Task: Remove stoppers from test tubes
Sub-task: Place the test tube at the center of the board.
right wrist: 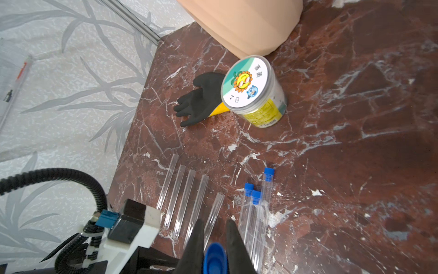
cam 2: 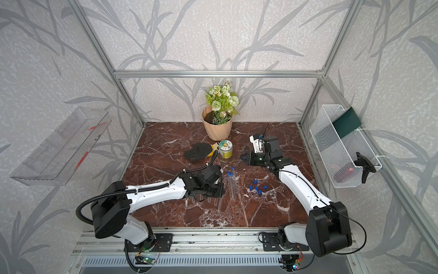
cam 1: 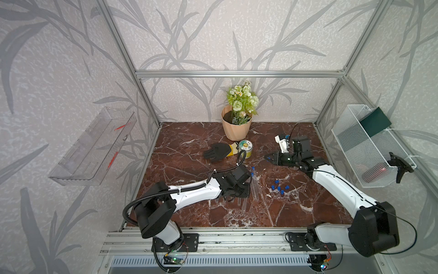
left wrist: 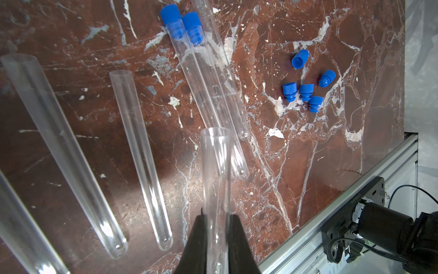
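Now your left hand (left wrist: 216, 215) is shut tight on a clear test tube (left wrist: 215, 166). The tube pokes out past the fingertips, and its mouth is open with no stopper in it. Your right hand (right wrist: 215, 221) is pinched shut on one blue stopper (right wrist: 214, 257), which sits between its two black fingers. In both top views the two hands are well apart over the brown desk (cam 1: 184, 151).

Just beside your left hand, on the side nearer your right hand, three capped tubes (left wrist: 203, 90) lie close together on the desk. Each has a blue stopper in its mouth. A little farther that way, five loose stoppers (left wrist: 307, 91) lie in a small bunch. They do not touch the tubes. On the other side of your left hand, open tubes (left wrist: 139, 154) lie flat, side by side and apart from each other. Out past your right hand's fingertips you can see a black glove (right wrist: 201, 99) and a round tin (right wrist: 256, 95) just beside it.
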